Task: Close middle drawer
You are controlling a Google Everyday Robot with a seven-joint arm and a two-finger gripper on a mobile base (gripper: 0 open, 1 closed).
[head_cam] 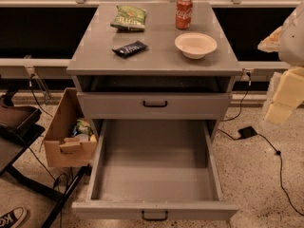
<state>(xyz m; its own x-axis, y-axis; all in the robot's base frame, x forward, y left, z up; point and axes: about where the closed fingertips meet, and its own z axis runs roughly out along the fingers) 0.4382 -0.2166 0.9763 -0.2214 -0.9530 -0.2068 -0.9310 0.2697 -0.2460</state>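
At the front of the desk, the middle drawer is pulled far out. On top sit a can, a bowl and a green bag. The end effector hangs far right, apart from the drawer; it is open and holding nothing.

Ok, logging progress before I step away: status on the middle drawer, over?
Claw off right of cabinet, touching nothing. Middle drawer pulled far out, nothing in the tray. Nothing seen blocking its travel.
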